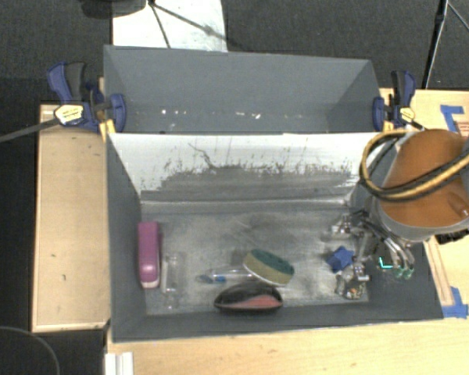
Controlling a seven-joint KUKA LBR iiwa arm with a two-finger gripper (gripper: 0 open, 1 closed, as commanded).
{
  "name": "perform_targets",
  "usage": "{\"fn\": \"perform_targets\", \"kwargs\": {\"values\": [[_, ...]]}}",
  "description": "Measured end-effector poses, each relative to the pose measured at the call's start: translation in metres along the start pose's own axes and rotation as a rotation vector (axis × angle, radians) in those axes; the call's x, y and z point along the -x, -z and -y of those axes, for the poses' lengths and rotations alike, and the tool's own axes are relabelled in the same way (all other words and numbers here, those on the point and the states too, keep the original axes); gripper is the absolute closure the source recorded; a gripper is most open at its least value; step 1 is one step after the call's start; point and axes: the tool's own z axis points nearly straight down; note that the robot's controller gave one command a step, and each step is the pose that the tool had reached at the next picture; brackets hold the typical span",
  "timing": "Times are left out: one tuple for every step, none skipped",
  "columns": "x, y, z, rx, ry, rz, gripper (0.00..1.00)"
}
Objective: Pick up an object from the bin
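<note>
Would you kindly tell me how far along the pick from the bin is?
Reach looks done: the arm is low at the right end of the bin, its tip beside a small blue piece. In hand: no grasp that I can confirm. Left: gripping and lifting; the pink oblong item, green-topped disc and dark oval item lie on the floor.

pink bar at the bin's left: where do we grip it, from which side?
Probably across its narrow width at mid-length, coming straight down. The pink bar lies flat, slim, pointing front to back. A clear piece lies close beside it toward the bin's middle and the bin wall rises on its other side, so side approaches look cramped.
</note>
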Motion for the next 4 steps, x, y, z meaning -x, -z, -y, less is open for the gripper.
{"fn": "perform_targets", "kwargs": {"values": [[0.029,-0.065,-0.127,-0.001,0.138,0.008,0.00],[0.029,-0.062,-0.123,-0.001,0.134,0.010,1.00],[0.015,0.057,-0.123,-0.001,0.148,0.014,1.00],[0.025,0.178,-0.135,-0.001,0.223,0.018,1.00]]}}
